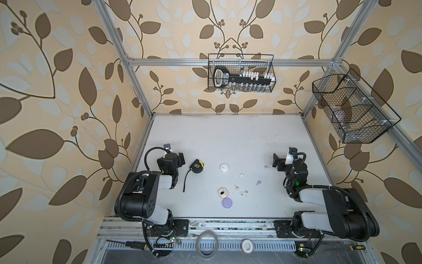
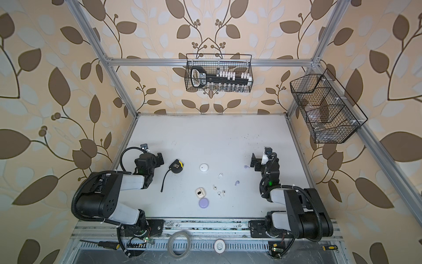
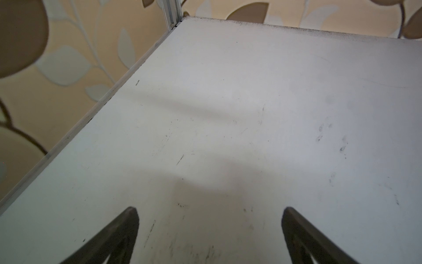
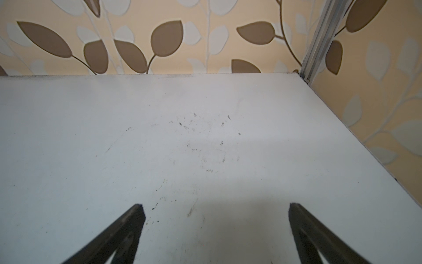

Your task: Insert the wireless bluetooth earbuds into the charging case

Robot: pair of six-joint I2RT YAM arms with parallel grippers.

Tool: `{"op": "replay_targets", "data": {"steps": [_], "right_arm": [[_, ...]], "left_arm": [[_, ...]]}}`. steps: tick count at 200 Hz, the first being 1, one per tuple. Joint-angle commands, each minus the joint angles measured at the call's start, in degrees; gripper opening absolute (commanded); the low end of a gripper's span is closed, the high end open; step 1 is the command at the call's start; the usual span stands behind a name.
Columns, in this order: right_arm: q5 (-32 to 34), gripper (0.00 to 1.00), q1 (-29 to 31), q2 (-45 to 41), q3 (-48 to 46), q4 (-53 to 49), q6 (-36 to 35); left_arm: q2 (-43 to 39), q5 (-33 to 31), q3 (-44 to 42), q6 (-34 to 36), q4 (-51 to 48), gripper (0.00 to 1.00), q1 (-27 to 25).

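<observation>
Desk point(image 1: 228, 137) white, dark scuffs. Wall point(image 1: 57, 91) beige, brown and pale grey leaf pattern. Frame point(image 1: 228, 61) silver. White earbuds point(image 1: 241, 175), lavender earbuds point(image 1: 258, 182). White case point(image 1: 224, 167), cream case point(image 1: 222, 192) with dark patch, lavender case point(image 1: 227, 202). Tape measure point(image 1: 197, 166) black with yellow. Baskets point(image 1: 255, 66) black wire. Screwdrivers point(image 1: 137, 245) black and yellow. Arms point(image 1: 141, 196) black and white, fingers point(image 3: 123, 233) dark.

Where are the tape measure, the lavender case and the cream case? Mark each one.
tape measure point(image 1: 196, 166): in a top view, middle of its housing.
lavender case point(image 1: 227, 202): in a top view, centre of its round top.
cream case point(image 1: 222, 192): in a top view, middle of its shell.
</observation>
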Motion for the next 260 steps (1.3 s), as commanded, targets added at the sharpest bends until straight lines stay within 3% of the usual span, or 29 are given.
{"op": "replay_targets", "data": {"steps": [1, 11, 23, 40, 52, 61, 82, 95, 108, 130, 150, 168, 201, 230, 260], "right_arm": [[-0.5, 1.0, 0.3, -0.8, 2.3, -0.7, -1.7], [1.5, 1.0, 0.6, -2.6, 3.9, -4.2, -1.6], [7.9, 1.0, 1.9, -6.6, 9.3, -16.7, 0.2], [14.5, 1.0, 2.0, -10.2, 19.4, -38.6, 8.8], [15.2, 1.0, 2.0, -12.0, 23.3, -48.3, 15.0], [13.0, 1.0, 2.1, -14.3, 21.9, -48.3, 18.5], [-5.4, 1.0, 2.7, -22.9, 16.0, -41.2, 24.8], [-3.7, 1.0, 10.2, -25.7, 16.3, -41.3, 28.0], [4.5, 1.0, 22.9, -26.1, 18.4, -43.5, 25.4], [20.3, 1.0, 42.6, -23.6, 21.8, -47.0, 18.5], [21.5, 1.0, 50.7, -18.3, 24.5, -49.2, 13.2], [18.7, 1.0, 52.0, -12.5, 26.7, -51.4, 11.0], [8.0, 1.0, 51.1, -0.9, 30.6, -52.1, 6.1], [-2.3, 0.93, 49.7, 7.8, 34.3, -51.3, 2.6], [-2.7, 0.91, 49.2, 16.5, 39.9, -54.8, -0.9]], "left_arm": [[-0.1, -1.7, 1.5, 0.8, 2.4, 0.99, 0.7], [-0.3, -1.7, 1.1, 1.0, 3.0, 0.99, 0.6], [-2.4, -2.1, 1.3, 2.2, 2.1, 0.99, 0.1], [-10.4, -6.2, 7.7, -2.4, -17.7, 0.99, -0.4], [-14.1, -6.0, 13.4, -6.2, -31.7, 0.99, -0.4], [-16.3, -2.2, 14.8, -6.7, -34.4, 0.99, -0.5], [-25.1, 11.4, 17.6, -12.1, -39.2, 0.99, -0.5], [-31.6, 22.2, 19.0, -14.5, -40.8, 0.99, -0.4], [-37.8, 25.4, 21.1, -19.6, -47.2, 0.99, -0.5], [-47.7, 20.5, 21.8, -24.0, -62.7, 0.99, -0.4], [-54.8, 18.8, 19.1, -22.7, -68.3, 0.99, -0.8], [-59.7, 17.1, 16.6, -26.3, -69.6, 0.99, -0.9], [-66.5, 17.9, 6.3, -26.1, -59.4, 0.99, -0.9], [-60.2, 26.8, 2.3, -25.6, -55.0, 0.99, -0.9], [-52.9, 25.6, 3.1, -25.0, -58.1, 0.94, -0.9]]}}
